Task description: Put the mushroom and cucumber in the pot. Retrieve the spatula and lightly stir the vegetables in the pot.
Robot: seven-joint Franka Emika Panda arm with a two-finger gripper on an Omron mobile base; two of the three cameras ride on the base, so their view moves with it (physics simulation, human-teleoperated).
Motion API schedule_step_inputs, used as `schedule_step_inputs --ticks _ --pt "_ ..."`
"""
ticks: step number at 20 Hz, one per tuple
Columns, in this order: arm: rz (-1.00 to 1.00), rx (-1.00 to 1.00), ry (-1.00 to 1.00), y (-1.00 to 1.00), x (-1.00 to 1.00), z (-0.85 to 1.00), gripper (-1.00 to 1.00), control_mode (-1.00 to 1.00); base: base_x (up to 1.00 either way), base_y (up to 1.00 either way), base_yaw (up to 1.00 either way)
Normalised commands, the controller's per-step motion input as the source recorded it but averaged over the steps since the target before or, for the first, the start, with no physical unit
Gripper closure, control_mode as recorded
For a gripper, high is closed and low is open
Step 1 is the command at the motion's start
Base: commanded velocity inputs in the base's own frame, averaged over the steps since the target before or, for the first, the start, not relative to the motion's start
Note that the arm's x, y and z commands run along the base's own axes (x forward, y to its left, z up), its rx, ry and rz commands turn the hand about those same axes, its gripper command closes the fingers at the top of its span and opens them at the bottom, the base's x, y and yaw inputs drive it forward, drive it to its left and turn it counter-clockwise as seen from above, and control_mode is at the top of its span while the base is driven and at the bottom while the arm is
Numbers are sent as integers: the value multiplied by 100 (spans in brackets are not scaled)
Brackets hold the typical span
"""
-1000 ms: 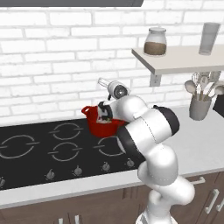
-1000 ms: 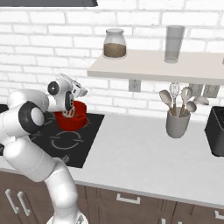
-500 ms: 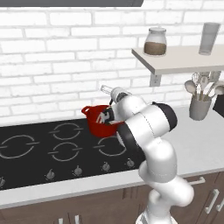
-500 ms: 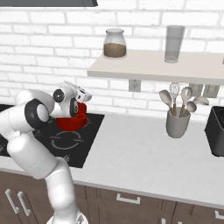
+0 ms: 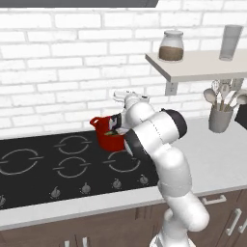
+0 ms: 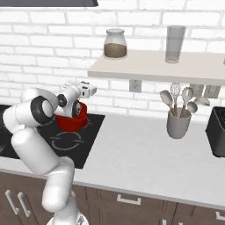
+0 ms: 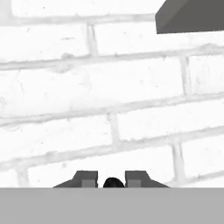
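Note:
The bright-red pot (image 5: pixel 101 136) (image 6: pixel 73 122) sits at the back right of the black cooktop (image 5: pixel 43 166). A small green piece, the cucumber (image 5: pixel 112 133), lies inside it. My gripper (image 6: pixel 92 90) (image 7: pixel 112 179) hangs level above the pot's rim, turned toward the brick wall and the shelf side. In the hand view its fingertips (image 7: pixel 87 178) stand a little apart, with a small dark rounded shape between them that I cannot identify. Long-handled utensils stand in the grey utensil cup (image 6: pixel 178 125) (image 5: pixel 220 120) far to the right; I cannot tell which is the spatula.
A wall shelf (image 6: pixel 154 70) carries a jar (image 6: pixel 115 44) and a tall glass (image 6: pixel 175 44) above the white counter (image 6: pixel 145 154). A dark appliance (image 6: pixel 217 132) stands at the right edge. My own arm hides the pot's right side in the left base view.
The hand has shifted and turned a little above the red pot's rim. The pot has stayed in place.

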Motion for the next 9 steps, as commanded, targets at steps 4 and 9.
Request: schedule_step_inputs --ticks 4,9 --pt "-15 -38 -46 0 1 -11 100 -100 0 0 0" --pt "-11 -23 -17 22 -24 -18 100 -100 0 0 0"
